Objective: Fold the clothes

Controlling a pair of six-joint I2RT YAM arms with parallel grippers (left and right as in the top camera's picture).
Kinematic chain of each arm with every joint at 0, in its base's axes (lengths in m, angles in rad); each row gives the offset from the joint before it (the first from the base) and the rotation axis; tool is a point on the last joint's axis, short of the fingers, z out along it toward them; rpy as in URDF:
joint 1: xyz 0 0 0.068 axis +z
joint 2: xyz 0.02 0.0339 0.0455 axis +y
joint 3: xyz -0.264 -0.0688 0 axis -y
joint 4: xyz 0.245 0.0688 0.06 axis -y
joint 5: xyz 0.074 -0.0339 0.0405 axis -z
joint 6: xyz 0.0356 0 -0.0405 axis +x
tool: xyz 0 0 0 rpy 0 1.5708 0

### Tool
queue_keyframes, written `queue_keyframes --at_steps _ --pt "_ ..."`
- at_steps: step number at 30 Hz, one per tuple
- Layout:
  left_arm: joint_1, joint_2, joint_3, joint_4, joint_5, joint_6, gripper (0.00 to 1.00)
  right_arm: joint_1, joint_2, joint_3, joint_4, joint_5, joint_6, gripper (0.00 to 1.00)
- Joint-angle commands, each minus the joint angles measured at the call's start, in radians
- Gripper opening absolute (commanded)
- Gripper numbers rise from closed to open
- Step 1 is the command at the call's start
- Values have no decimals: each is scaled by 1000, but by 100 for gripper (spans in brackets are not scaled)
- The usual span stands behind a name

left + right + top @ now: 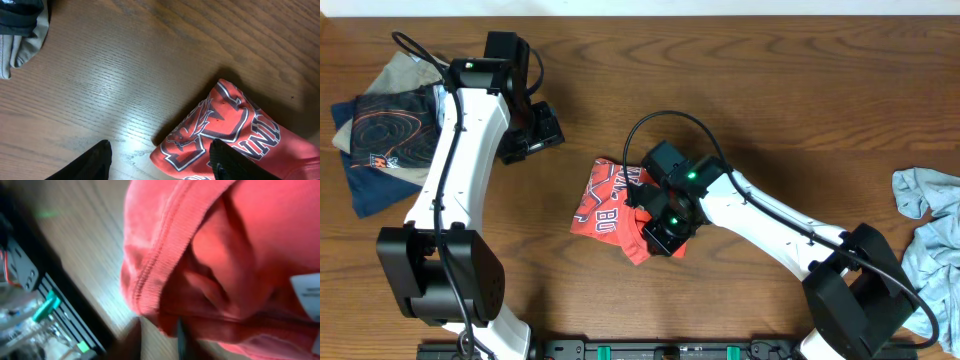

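Note:
The coral-red T-shirt [608,203] with white block lettering lies folded in a small bundle at the table's middle. It also shows in the left wrist view [235,131] and fills the right wrist view [220,245], where its hem and a white tag [307,296] are visible. My right gripper [665,228] sits low on the bundle's right edge. Its fingers [157,337] are a little apart, table shows between them, and the cloth's edge hangs at their tips. My left gripper [533,135] hovers open and empty left of the shirt [160,160]. The light-blue garment [932,235] lies crumpled at the far right.
A stack of folded clothes [380,130], with a dark patterned one on top, sits at the back left; its corner shows in the left wrist view [20,30]. A black rail [670,350] runs along the front edge and also shows in the right wrist view [30,280].

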Motion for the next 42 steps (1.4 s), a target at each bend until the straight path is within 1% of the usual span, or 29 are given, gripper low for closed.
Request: queue_keyframes --at_steps 1,4,7,9,12,13,14,15,16,18,22,27,34,42 --pt "1 -13 -3 -2 -5 -5 64 22 5 5 -13 -37 -25 1" --pt "1 -13 -4 -2 -6 10 65 21 5 5 -55 -17 -56 1" --pt "1 -13 -4 -3 -6 18 65 14 5 5 -127 120 -56 1" --pt "1 -13 -4 -3 -6 18 65 4 5 5 -183 241 -14 1" --pt "1 -13 -4 -3 -5 18 65 -13 5 5 -234 347 57 2" --pt "1 -13 -4 -6 -5 18 65 -19 5 5 -240 348 59 10" --pt "1 -13 -4 -6 -6 18 65 -23 5 5 -240 346 59 21" --pt "1 -13 -5 -6 -5 18 65 -24 5 5 -235 344 60 27" --pt "1 -13 -5 -6 -5 18 65 -25 5 6 -224 343 60 31" --pt "1 -13 -5 -6 -5 18 65 -25 5 18 -217 338 66 35" --pt "1 -13 -5 -8 -5 21 65 -28 3 92 -217 332 124 36" --pt "1 -13 -5 -10 -5 21 65 -28 3 190 -164 233 123 34" --pt "1 -13 -9 -10 -5 21 65 -27 26 152 -18 89 145 33" --pt "1 -13 -39 -10 -5 21 65 -26 97 75 57 90 146 31"
